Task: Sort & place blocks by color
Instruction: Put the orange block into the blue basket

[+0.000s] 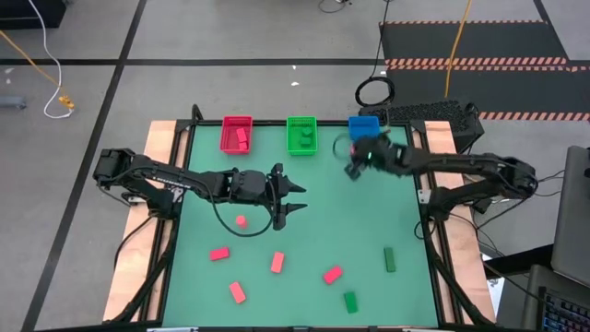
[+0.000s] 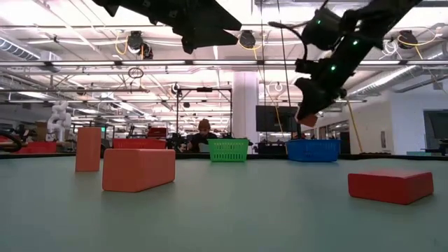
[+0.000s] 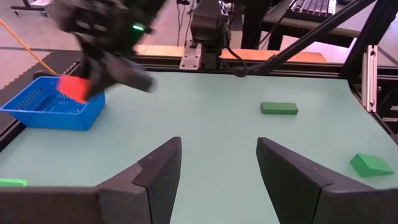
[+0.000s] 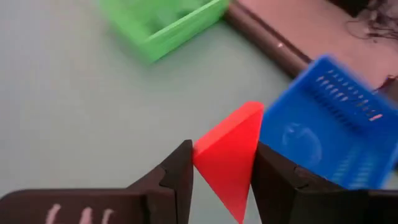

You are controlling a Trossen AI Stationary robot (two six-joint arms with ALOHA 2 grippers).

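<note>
My right gripper point(image 1: 352, 169) hangs above the table just in front of the blue bin point(image 1: 363, 127), shut on a red block point(image 4: 229, 149) that looks wedge-shaped. My left gripper point(image 1: 291, 194) hovers open over the middle of the table, with nothing between its fingers point(image 3: 158, 171). Several red blocks point(image 1: 218, 253) point(image 1: 277, 263) point(image 1: 333, 274) lie flat on the green mat near the front. Two green blocks point(image 1: 389, 258) point(image 1: 350, 301) lie at the front right. The red bin point(image 1: 237, 134) and the green bin point(image 1: 301, 135) stand at the far edge and hold blocks. My right gripper pinches the red block between its two fingers point(image 4: 177, 174), one on each of its opposite faces point(image 4: 208, 158). The fingers slant down from the table's right side. The block's pointed end sticks out past the fingertips. It is lifted clear of the table point(image 2: 306, 120).
The three bins stand in a row along the far edge. A small red block point(image 1: 241, 220) lies below my left arm's looping cable. The table's middle right, between the grippers and the front blocks, is bare mat point(image 1: 369, 217).
</note>
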